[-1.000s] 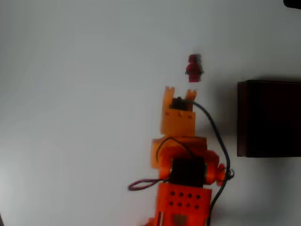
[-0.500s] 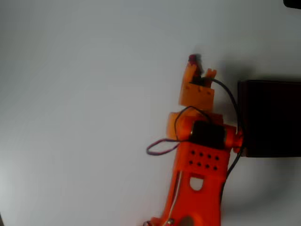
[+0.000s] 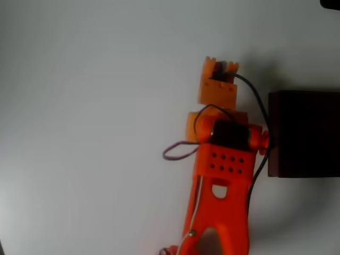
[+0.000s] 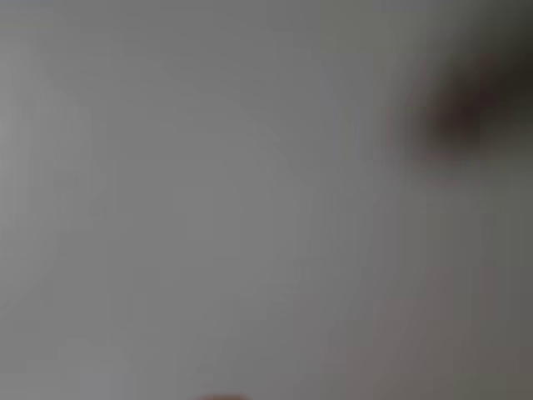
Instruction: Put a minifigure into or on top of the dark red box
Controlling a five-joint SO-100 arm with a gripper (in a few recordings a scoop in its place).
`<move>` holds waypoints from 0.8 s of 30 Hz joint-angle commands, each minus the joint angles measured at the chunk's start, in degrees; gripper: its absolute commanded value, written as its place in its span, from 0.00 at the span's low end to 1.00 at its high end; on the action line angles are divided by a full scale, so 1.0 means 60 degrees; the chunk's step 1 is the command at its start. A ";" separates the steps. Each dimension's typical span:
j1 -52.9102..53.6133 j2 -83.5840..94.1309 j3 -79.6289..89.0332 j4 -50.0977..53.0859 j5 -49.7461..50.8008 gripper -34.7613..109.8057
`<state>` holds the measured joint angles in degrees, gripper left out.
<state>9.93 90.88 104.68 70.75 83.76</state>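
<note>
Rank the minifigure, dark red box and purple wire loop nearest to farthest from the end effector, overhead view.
1. minifigure, between the fingers of the end effector.
2. dark red box, to the right.
3. purple wire loop, lower left.

blurred pale surface (image 4: pixel 208 208), dark smudge (image 4: pixel 458 108) upper right

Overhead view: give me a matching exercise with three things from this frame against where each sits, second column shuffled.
Things:
1. box
2. hand
3. purple wire loop

Places:
A. upper middle, at the arm's tip
B. right edge of the picture
C. left of the arm's orange body

Pairs: 1-B, 2-A, 3-C
</note>
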 commanded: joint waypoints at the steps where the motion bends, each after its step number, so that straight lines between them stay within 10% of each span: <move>1: -0.0059 -0.0190 -0.0674 -0.0059 -0.0190 0.42; 24: 0.0073 -0.2227 -0.3193 0.0000 -0.2578 0.42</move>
<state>10.20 76.90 87.89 70.31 68.47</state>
